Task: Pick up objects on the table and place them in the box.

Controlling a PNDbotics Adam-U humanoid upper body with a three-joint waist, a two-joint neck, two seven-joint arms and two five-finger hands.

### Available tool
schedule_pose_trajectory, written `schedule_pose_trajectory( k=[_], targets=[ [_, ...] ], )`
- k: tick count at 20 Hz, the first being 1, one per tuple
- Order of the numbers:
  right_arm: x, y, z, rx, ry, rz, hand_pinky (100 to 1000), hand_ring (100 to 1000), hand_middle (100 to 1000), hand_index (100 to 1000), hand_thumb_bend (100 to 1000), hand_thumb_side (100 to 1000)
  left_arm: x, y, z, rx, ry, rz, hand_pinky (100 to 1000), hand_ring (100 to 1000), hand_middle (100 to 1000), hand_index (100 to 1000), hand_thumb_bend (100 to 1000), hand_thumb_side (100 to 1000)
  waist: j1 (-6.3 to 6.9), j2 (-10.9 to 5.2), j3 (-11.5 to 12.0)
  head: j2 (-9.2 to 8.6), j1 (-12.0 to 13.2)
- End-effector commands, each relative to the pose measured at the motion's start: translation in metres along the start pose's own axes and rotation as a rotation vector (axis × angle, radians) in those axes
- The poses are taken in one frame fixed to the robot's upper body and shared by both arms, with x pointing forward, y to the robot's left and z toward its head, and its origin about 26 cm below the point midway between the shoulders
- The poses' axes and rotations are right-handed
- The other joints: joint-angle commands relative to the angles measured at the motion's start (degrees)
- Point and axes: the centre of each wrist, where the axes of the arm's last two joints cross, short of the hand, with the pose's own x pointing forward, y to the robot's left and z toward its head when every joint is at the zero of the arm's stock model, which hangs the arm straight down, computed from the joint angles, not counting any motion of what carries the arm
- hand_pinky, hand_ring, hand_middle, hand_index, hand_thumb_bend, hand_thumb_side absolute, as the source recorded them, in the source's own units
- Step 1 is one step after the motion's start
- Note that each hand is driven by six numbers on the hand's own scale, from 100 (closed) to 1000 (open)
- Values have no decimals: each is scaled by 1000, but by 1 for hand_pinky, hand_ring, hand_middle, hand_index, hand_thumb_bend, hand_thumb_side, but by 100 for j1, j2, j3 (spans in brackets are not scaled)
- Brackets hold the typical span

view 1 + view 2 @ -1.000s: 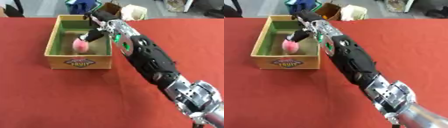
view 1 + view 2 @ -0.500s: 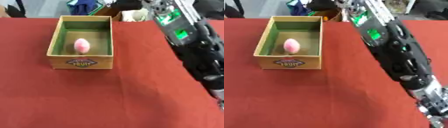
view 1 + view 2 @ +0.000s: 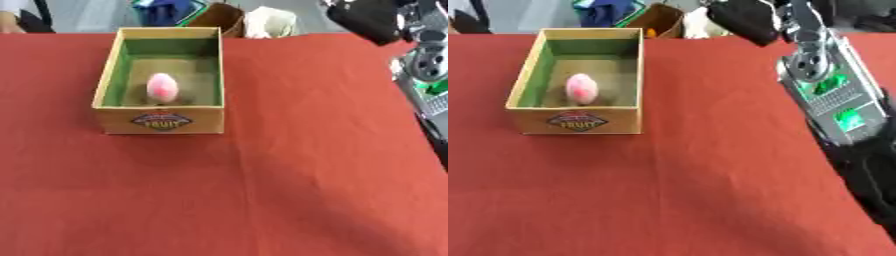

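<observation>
Box (image 3: 159, 121) of yellow card, green inside, sits far left on the red table (image 3: 262, 190), a pink round ball (image 3: 162, 87) lying within it. At far right my right hand (image 3: 745, 20) hangs above the table edge, blurred; I cannot tell its fingers' state.

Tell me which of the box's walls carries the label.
The near short wall of the box, facing the camera: it bears an oval "FRUIT" label. The other walls show none. A pink object lies inside.
</observation>
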Motion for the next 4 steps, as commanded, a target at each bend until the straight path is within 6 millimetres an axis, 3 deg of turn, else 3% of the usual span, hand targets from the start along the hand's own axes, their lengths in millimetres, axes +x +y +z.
schedule_pose_trajectory(
  k=[1,4],
  targets=[
    [-6,-8,11,-100,4,-132,544,633,610,788,100,571,8,1,-7,9,-44,4,536,500,421,555,100,644,7,-85,-22,-65,-4],
    [-18,-6,34,-161,34,-244,580,690,665,793,100,620,8,2,-7,17,-50,3,536,500,422,556,100,647,12,-73,-71,-162,31]
  ],
)
